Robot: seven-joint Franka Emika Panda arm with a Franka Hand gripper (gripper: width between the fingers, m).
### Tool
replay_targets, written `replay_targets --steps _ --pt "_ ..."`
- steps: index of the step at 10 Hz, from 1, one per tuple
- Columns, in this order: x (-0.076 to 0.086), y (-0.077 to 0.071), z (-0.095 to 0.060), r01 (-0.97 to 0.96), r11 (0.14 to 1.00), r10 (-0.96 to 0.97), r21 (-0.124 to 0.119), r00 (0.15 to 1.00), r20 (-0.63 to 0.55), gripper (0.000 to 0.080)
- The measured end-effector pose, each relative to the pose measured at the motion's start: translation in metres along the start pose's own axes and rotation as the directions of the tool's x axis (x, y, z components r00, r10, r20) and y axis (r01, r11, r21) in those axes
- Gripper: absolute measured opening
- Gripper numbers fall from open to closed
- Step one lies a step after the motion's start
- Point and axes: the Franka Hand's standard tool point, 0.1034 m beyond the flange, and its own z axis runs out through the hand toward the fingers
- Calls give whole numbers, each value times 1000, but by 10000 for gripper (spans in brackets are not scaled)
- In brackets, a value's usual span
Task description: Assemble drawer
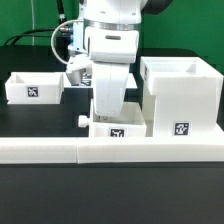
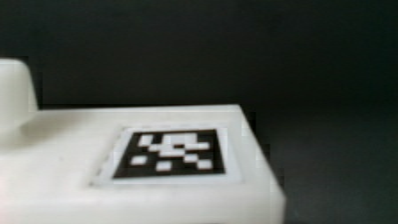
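The large white drawer housing (image 1: pixel 180 95) stands at the exterior view's right, a tag on its front. One small tray (image 1: pixel 35 88) with a tag sits at the left. The second small tray (image 1: pixel 117 131) lies in the front middle, its knob (image 1: pixel 82 121) pointing left. My gripper (image 1: pixel 106 112) is lowered straight down onto this tray, and its fingertips are hidden by the hand and the tray wall. The wrist view shows the tray's white wall and its tag (image 2: pixel 173 153) very close and blurred. No fingers show there.
Long low white border bars (image 1: pixel 60 151) run along the front, just before the middle tray and the housing. The dark table (image 1: pixel 40 195) lies in front of them. Cables hang behind the arm at the back (image 1: pixel 62 40).
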Motion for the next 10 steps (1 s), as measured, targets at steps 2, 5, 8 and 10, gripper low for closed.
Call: replay_targets --steps 2,5,8,10 --pt "0 1 -3 25 999 -25 31 1000 8 41" --pt "-3 2 -7 42 996 -44 84 999 20 41" --pt "-1 2 -6 35 997 -36 69 999 16 41" --pt "0 0 -4 35 998 -36 58 999 13 41"
